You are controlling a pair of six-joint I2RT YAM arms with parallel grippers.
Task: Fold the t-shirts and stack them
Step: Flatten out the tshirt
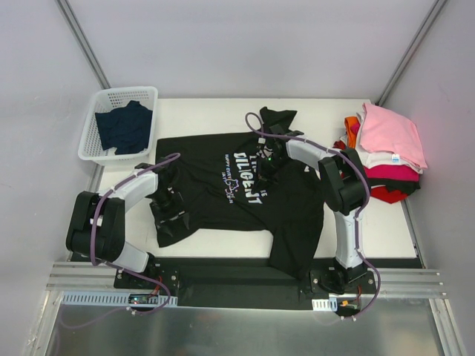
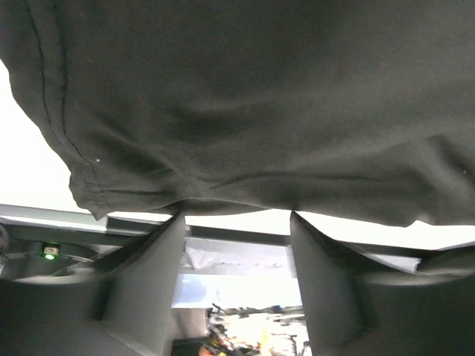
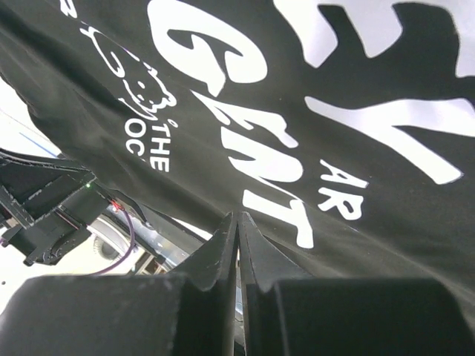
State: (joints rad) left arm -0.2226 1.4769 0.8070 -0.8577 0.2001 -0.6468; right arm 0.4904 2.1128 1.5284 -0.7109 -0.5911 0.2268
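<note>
A black t-shirt (image 1: pixel 215 204) with white chest lettering lies spread across the table, one sleeve hanging over the near edge. My left gripper (image 1: pixel 165 194) sits at its left side. In the left wrist view that gripper (image 2: pixel 237 215) is open, the black cloth (image 2: pixel 260 96) draped just past the fingertips and nothing between them. My right gripper (image 1: pixel 269 165) is at the lettering in the middle of the shirt. In the right wrist view it (image 3: pixel 238 215) is shut, and its tips are over the printed cloth (image 3: pixel 386 222), with no fold to be seen between them.
A white basket (image 1: pixel 100 100) at the back left holds a dark navy tee (image 1: pixel 125 126). On the right edge of the table (image 1: pixel 208 111) lies a pile of tees, pink (image 1: pixel 390 133) on top, with white, magenta, red and orange (image 1: pixel 350 122) under it. Grey walls enclose the table.
</note>
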